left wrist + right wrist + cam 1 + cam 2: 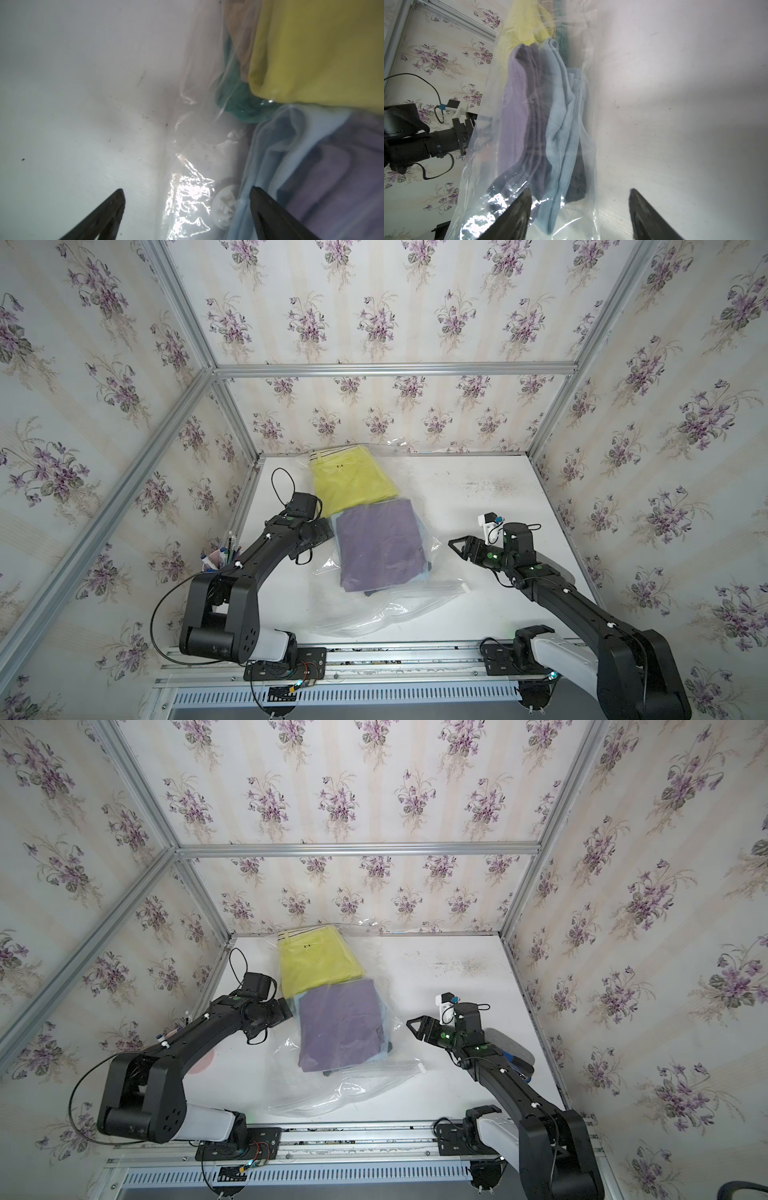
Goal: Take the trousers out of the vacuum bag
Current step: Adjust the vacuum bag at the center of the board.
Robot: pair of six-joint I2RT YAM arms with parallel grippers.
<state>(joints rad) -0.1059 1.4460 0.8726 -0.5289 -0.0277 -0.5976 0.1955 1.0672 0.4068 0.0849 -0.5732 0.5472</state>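
Front edge: an aluminium rail (374,659) runs along the bottom of the frame and carries both arm bases.
Bag: the vacuum bag (365,614) lies crumpled mid-frame on the white counter (478,497), with its white slider (464,588) at the lower right.
Contents: all inside the bag. The purple trousers (376,547) are on top, with the yellow-green trousers (353,485) above them in frame. The light blue trousers (560,116), black trousers (578,182) and teal trousers (234,99) peek out. A blurred tan edge (241,41) is perhaps cloth.
Left arm: the left claw (187,190) is spread wide and empty, at the bag's left edge.
Right arm: the right claw (456,548) is spread and empty, near the bag's right edge.

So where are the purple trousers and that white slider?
purple trousers (376,547): in a top view, middle of the cloth.
white slider (465,588): in a top view, on its body.
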